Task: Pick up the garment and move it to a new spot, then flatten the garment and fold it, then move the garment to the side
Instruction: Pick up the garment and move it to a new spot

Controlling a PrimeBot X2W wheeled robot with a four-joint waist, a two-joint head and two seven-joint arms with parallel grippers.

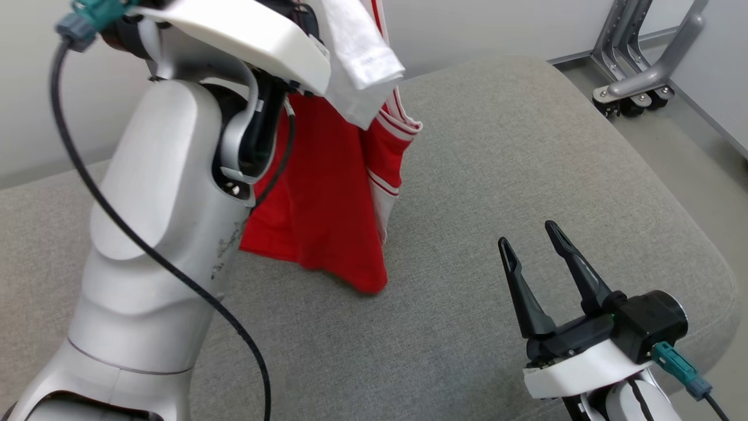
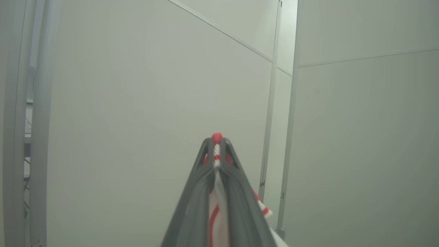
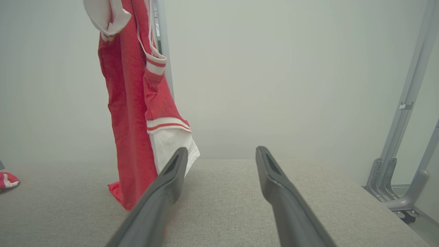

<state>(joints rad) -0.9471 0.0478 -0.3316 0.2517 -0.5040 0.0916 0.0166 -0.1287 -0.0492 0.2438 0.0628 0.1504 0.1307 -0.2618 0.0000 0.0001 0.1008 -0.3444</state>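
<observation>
- Right gripper [image 1: 526, 232] — black, two long fingers spread wide with nothing between them. It hovers low over the near right part of the table, pointing towards the hanging cloth.
- Left forearm [image 1: 158, 234] — pale grey-white shell with a black cable looped along it, raised steeply at the near left.
- Left gripper [image 2: 216, 139] — held high, fingers pressed together on a pinch of red and white striped trim. A red nub of the trim shows just past the tips.
- Red knit garment with white sleeves and red-and-white striped bands [image 1: 327, 204] — hangs from the left gripper in a narrow, bunched column. Its lowest red corner touches the table and the rest is in the air.
  - Handling, as judged: light, soft and quite limp, with no stiffness to hold a shape. It is likely to swing and fold on itself, not fragile, and little apt to slip from a firm pinch.
  - Where to take hold, as judged: the free lower hem corner or the hanging white sleeve end, both near the open right fingers, so the cloth can be spread flat.
- Grey woven fabric-covered table [image 1: 526, 146] — broad, with rounded corners.
- Grey metal stand on castors [image 1: 643, 76] — on the floor beyond the table's far right corner.
- Writing: no brand, label or lettering can be read anywhere.
</observation>
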